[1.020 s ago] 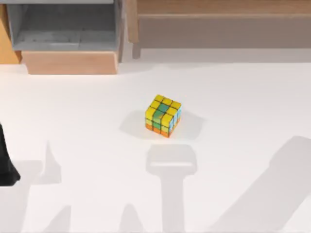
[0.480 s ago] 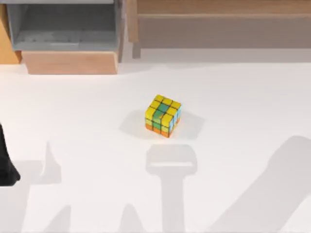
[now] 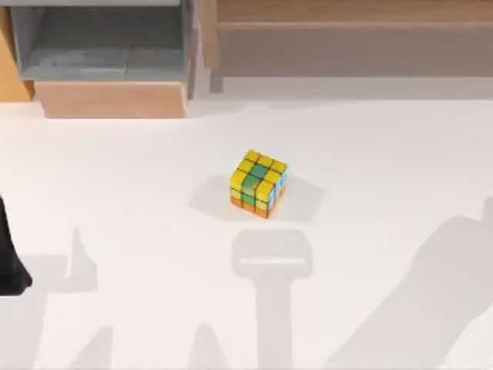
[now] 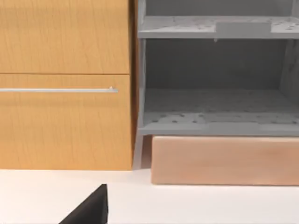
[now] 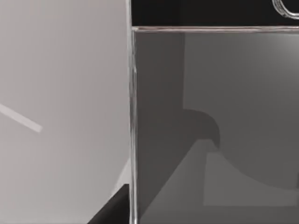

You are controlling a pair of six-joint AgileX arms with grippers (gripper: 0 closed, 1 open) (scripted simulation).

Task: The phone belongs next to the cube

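The cube (image 3: 258,183), mostly yellow with green, orange and light blue tiles, rests alone near the middle of the white table (image 3: 385,154). The phone (image 5: 210,116) lies very close under my right wrist camera, its dark screen edged by a silver rim, with the round home button (image 5: 287,7) at one end. One black fingertip (image 5: 114,210) of my right gripper sits beside the phone's long edge. My left arm (image 3: 9,262) stays parked at the table's left edge, and one of its fingertips (image 4: 91,210) faces the cabinet.
A grey open shelf unit (image 3: 100,46) on a wooden base (image 3: 112,99) stands at the back left, beside an orange-wood cabinet with a bar handle (image 4: 60,90). A long wooden ledge (image 3: 347,23) runs along the back right. Arm shadows fall across the table's front.
The arm shadow at the table's right edge has shifted and now reaches higher up that edge. The cube and my left arm have stayed put.
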